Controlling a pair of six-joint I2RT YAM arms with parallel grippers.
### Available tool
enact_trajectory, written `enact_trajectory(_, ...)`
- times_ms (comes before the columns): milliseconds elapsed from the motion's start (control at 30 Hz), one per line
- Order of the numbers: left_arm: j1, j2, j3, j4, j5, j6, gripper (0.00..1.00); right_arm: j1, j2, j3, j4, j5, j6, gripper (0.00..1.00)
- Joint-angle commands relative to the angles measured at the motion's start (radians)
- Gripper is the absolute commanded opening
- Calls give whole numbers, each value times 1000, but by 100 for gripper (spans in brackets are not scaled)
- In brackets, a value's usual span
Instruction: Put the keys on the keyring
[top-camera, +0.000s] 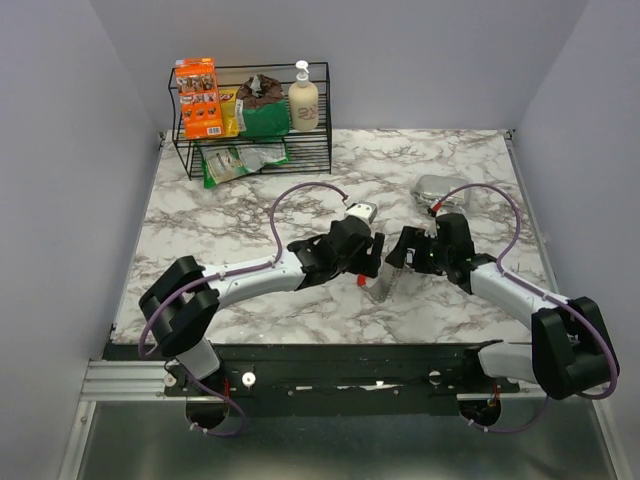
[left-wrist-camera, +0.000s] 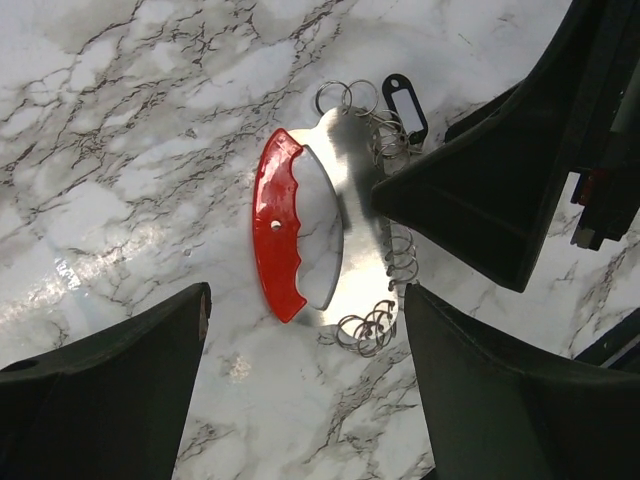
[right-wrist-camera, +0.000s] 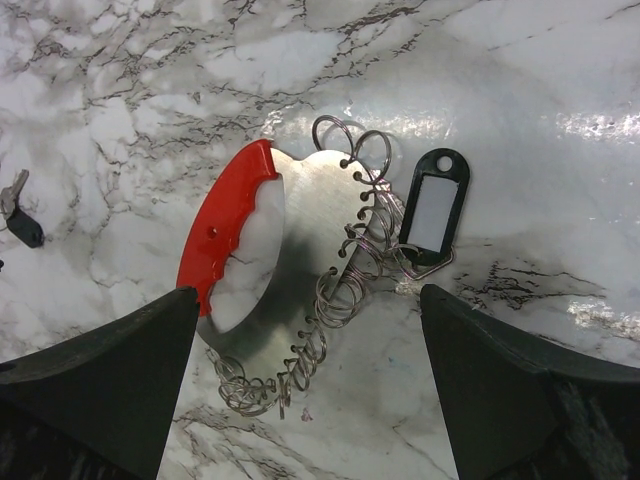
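Observation:
The keyring (right-wrist-camera: 300, 215) lies flat on the marble table: a curved red side, a shiny metal plate and several wire split rings along its edge. It also shows in the left wrist view (left-wrist-camera: 275, 225) and in the top view (top-camera: 383, 284). A black tag (right-wrist-camera: 433, 207) with a white insert hangs from one ring. One tiny black key (right-wrist-camera: 20, 218) lies apart on the table, left of the keyring. My left gripper (left-wrist-camera: 305, 295) and my right gripper (right-wrist-camera: 307, 293) both hover open over the keyring, empty. A right finger (left-wrist-camera: 470, 190) reaches over its ringed edge.
A black wire rack (top-camera: 252, 150) at the back left holds an orange box, snack bags and a soap bottle (top-camera: 303, 98). A silvery object (top-camera: 440, 188) lies at the back right, behind my right arm. Both grippers meet mid-table (top-camera: 385, 260).

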Motion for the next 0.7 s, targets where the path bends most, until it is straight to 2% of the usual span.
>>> enact_trajectory(0,-8,46,14,33,31,-22,84,6,27,-11,17,-41,10,100)
enact_trajectory(333,-33,124,38,86,114,-45,70,6,38,-5,6,-67,29,100)
enact_trajectory(667,-46,198,64,69,111,-65,70,6,50,-15,6,-90,36,100)
